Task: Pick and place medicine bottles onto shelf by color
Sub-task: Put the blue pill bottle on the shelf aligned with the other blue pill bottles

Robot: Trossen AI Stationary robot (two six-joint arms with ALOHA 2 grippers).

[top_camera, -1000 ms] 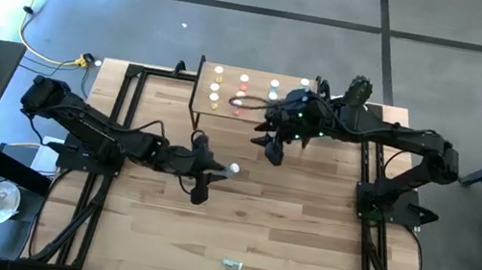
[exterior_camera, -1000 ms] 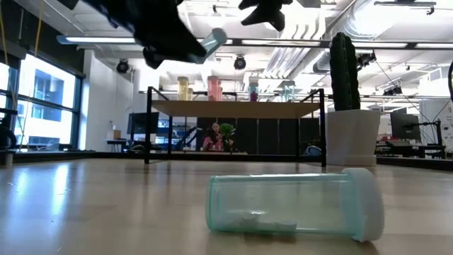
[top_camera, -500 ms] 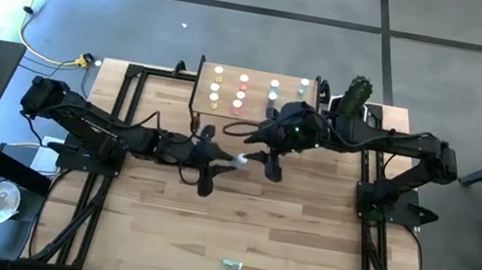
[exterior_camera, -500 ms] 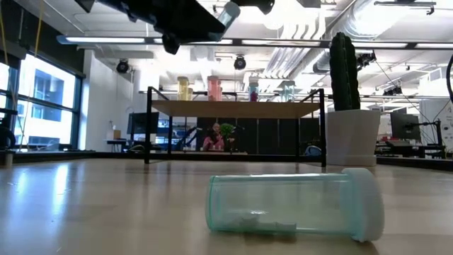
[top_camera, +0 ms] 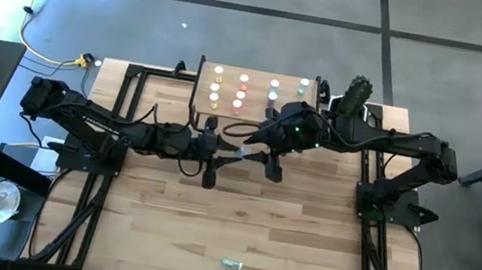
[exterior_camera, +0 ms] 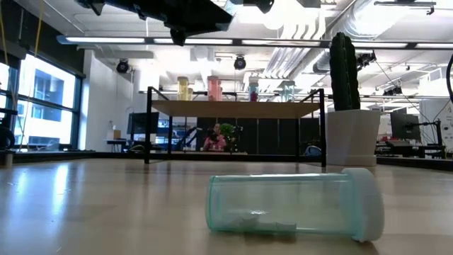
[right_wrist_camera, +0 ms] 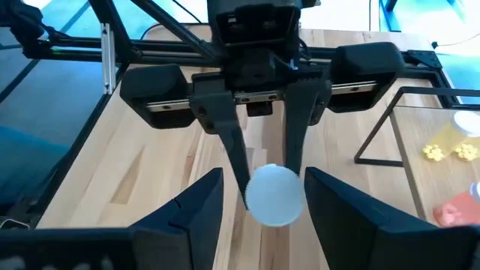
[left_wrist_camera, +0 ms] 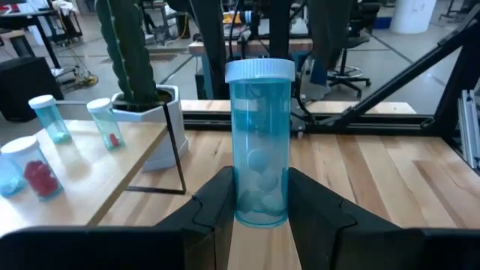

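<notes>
Since a second ago your left arm has stretched toward the middle of the table, carrying its blue bottle [left_wrist_camera: 259, 142] up to the right gripper [top_camera: 262, 157], which has shifted slightly to meet it.

Start with the shelf: it stands at the far edge, beside the cactus pot [top_camera: 356, 93], with capped bottles already on it in rows.

Your left gripper [top_camera: 221, 154] is clamped on the lower body of the blue bottle, holding it out between the two arms, cap toward the other gripper. Your right gripper stands wide, its fingers [right_wrist_camera: 341, 206] either side of the white cap [right_wrist_camera: 273, 196] and apart from it.

The bottle looks light, rigid and smooth, so I'd expect it to slip or twist under a loose pinch. Take it across the cap end, squarely, before the left lets go.

A green bottle [exterior_camera: 294, 204] lies on its side near the front edge.
</notes>
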